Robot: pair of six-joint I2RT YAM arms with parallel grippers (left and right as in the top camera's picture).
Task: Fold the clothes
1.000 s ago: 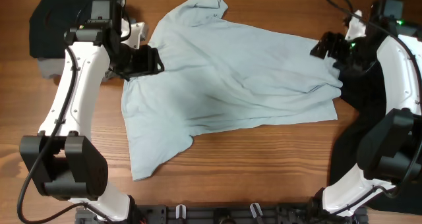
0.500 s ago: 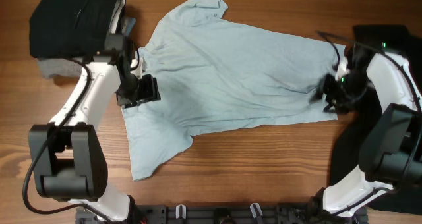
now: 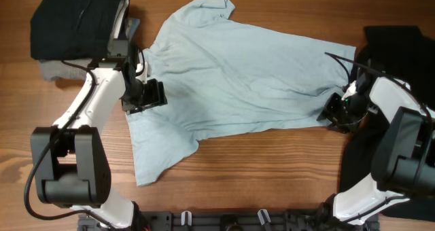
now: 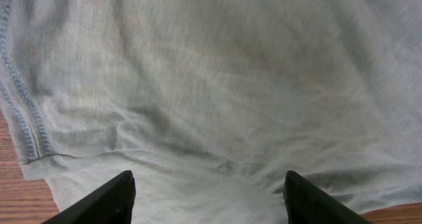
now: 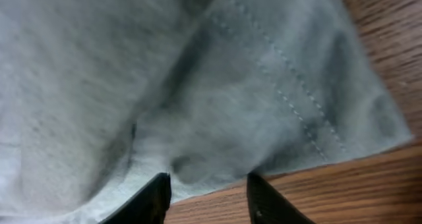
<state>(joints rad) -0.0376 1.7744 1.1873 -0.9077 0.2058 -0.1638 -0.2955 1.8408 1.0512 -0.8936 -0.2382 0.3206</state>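
The clothes, a light blue t-shirt (image 3: 238,75), lie spread on the wooden table (image 3: 258,170), collar toward the left, hem at the right. My left gripper (image 3: 144,95) hovers low over the shirt's left edge near a sleeve. In the left wrist view its gripper (image 4: 208,188) stands partly open over wrinkled fabric (image 4: 211,85) with nothing held. My right gripper (image 3: 332,113) sits at the shirt's lower right hem corner. In the right wrist view that gripper (image 5: 208,188) has narrowed, with bare wood and the shirt's side edge (image 5: 283,99) showing between the tips.
Folded black clothing (image 3: 75,20) on a grey piece (image 3: 51,71) sits at the back left. A large black garment (image 3: 394,41) runs along the right edge down to the front (image 3: 360,166). A black rail (image 3: 224,221) lines the front edge.
My right gripper dropped from the shirt's back right part to its lower right hem corner and narrowed. My left gripper moved toward the front along the left edge. The shirt's right side lies flatter.
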